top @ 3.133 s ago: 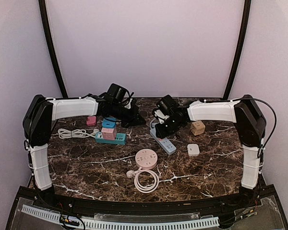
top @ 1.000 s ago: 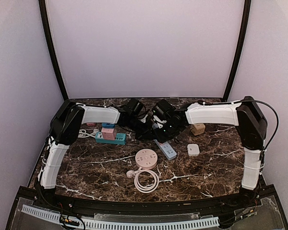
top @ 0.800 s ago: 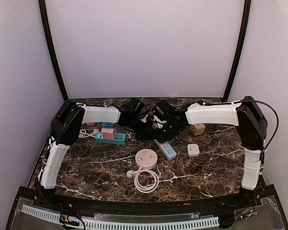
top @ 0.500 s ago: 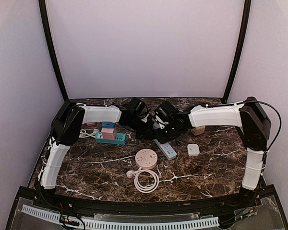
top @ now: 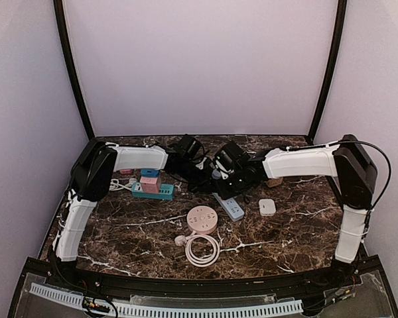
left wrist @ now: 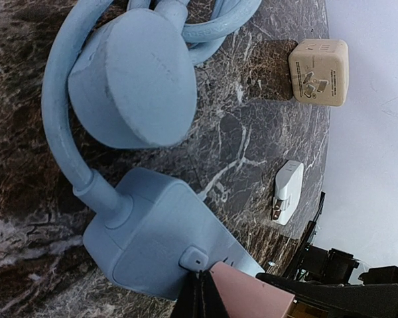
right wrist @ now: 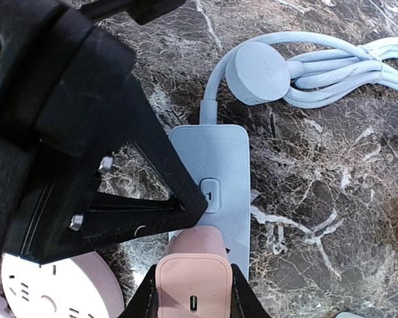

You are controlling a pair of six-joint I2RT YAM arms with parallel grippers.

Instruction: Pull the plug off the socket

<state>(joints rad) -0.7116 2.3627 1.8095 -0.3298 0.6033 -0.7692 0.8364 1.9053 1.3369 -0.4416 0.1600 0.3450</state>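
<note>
the left gripper (left wrist: 200, 296), clenched on nothing, rested its tip on the blue power strip (right wrist: 220, 165) by the switch, i judged to pin it down. the right gripper (right wrist: 191, 299) clasped the pink plug (right wrist: 191, 275), seated in that strip. the white adapter (top: 266, 207) and beige cube (left wrist: 318, 71) lay apart to the right, so only the left arm crowded the pull.
</note>
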